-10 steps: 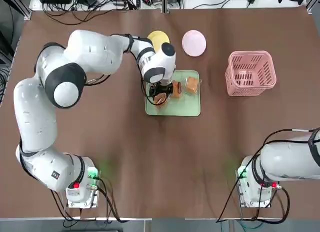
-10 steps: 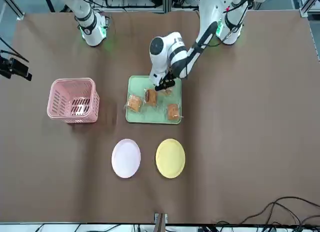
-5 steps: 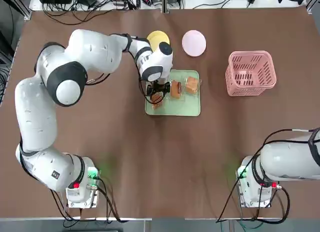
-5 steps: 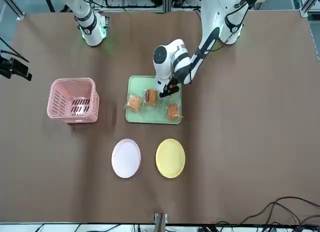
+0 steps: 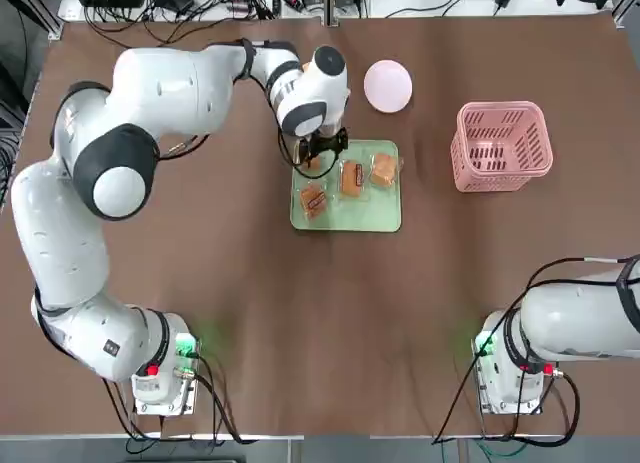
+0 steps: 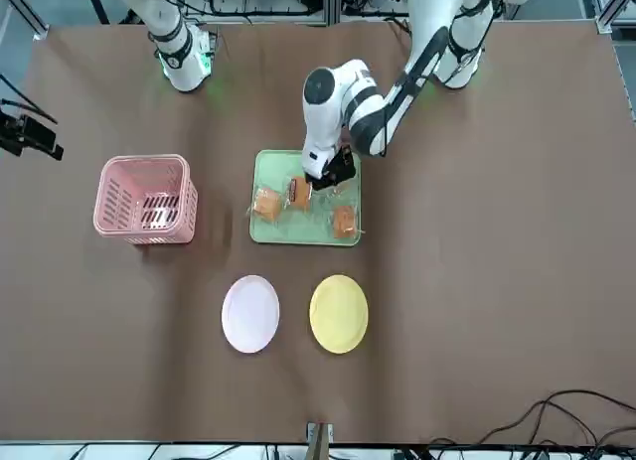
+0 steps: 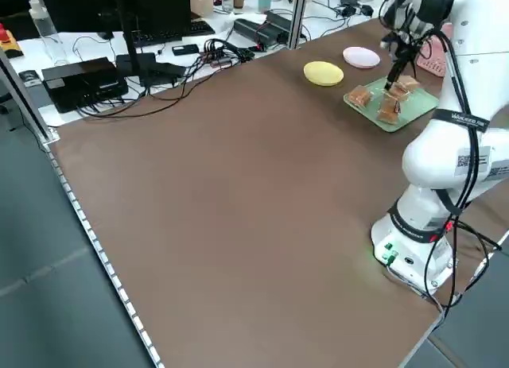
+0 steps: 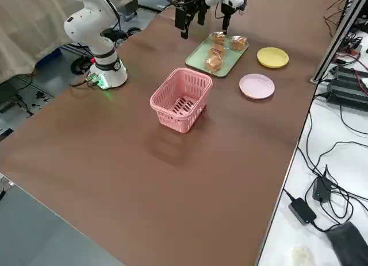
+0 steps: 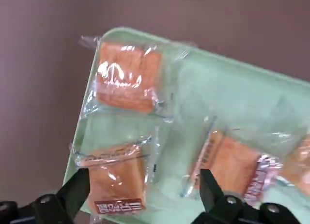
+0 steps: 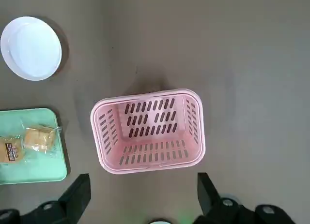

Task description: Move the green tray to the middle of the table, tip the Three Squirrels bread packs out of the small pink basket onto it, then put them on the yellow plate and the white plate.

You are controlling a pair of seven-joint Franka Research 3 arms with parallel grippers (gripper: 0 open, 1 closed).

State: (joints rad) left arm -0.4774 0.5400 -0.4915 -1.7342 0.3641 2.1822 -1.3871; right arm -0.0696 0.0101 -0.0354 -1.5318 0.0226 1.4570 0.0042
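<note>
left tool (image 9: pixel 145 187): wide open, over green tray (image 5: pixel 355 215) | bread packs (image 5: pixel 352 178): on tray | tray: desk (image 5: pixel 300 333), 12 o'clock | right tool (image 10: pixel 144 187): open, empty | pink basket (image 5: pixel 501 146): 2 o'clock

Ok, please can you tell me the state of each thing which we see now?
Left gripper: open, above tray
Right gripper: open, idle at robot's right
Green tray: flat, holding packs
Bread packs: four, sealed
Pink basket: upright, empty
Yellow plate: empty
White plate: empty
</note>
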